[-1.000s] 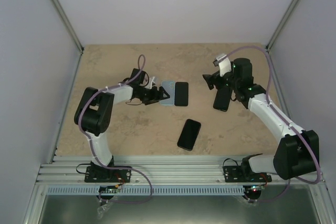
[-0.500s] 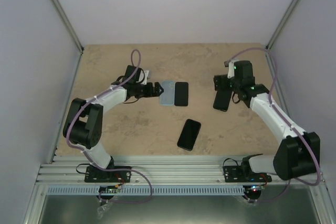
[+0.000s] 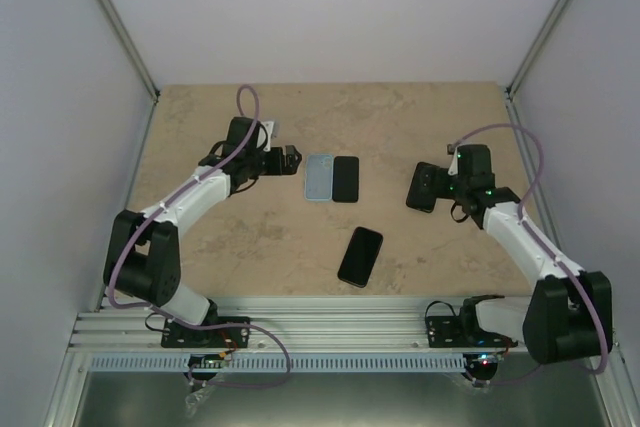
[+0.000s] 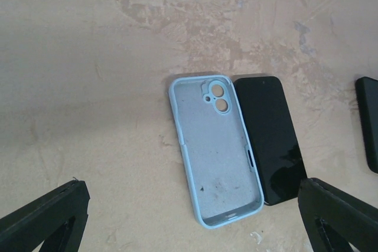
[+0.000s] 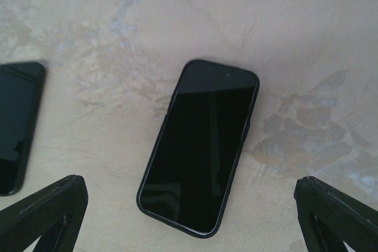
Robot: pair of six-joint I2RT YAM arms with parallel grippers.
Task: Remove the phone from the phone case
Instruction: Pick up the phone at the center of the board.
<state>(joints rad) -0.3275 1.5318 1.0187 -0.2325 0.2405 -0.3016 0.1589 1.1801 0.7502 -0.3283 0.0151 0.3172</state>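
On the mottled beige desk [image 3: 250, 237] between white walls [image 3: 330, 7], the empty blue phone case [image 4: 215, 151] lies touching the black phone [image 4: 269, 137], the left gripper [image 3: 287, 160] and right gripper [image 3: 430, 185] both spread apart.

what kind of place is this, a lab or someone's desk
Probably a robot lab test cell: plain white walls in metal framing, two arms bolted to an aluminium rail, and phones and a blue case on the tabletop.
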